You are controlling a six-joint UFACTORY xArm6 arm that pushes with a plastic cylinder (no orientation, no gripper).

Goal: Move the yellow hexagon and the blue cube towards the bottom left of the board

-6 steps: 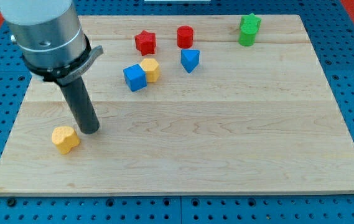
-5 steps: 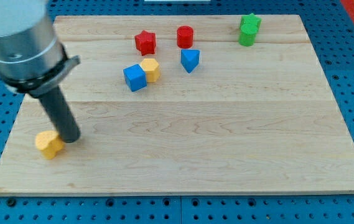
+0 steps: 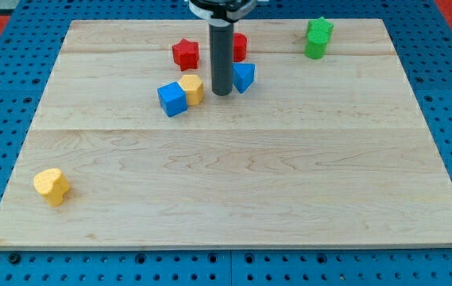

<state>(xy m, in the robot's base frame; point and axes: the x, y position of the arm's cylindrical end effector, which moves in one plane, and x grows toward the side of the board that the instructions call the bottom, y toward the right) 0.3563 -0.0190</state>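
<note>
The yellow hexagon [image 3: 193, 88] and the blue cube [image 3: 172, 99] sit touching each other in the upper middle of the wooden board [image 3: 233, 191], cube on the left. My tip [image 3: 222, 93] rests on the board just right of the yellow hexagon, a small gap apart, and just left of a blue wedge-shaped block [image 3: 245, 76]. The rod rises to the view's top and hides part of the red cylinder [image 3: 239, 46].
A red star [image 3: 185, 54] lies above the cube and hexagon. A green star and a green cylinder [image 3: 318, 38] sit together at the top right. A yellow heart-shaped block [image 3: 52, 186] lies near the bottom left corner.
My tip has left the yellow heart block at the bottom left and moved up and right to beside the yellow hexagon. The heart block ended a little further left and down.
</note>
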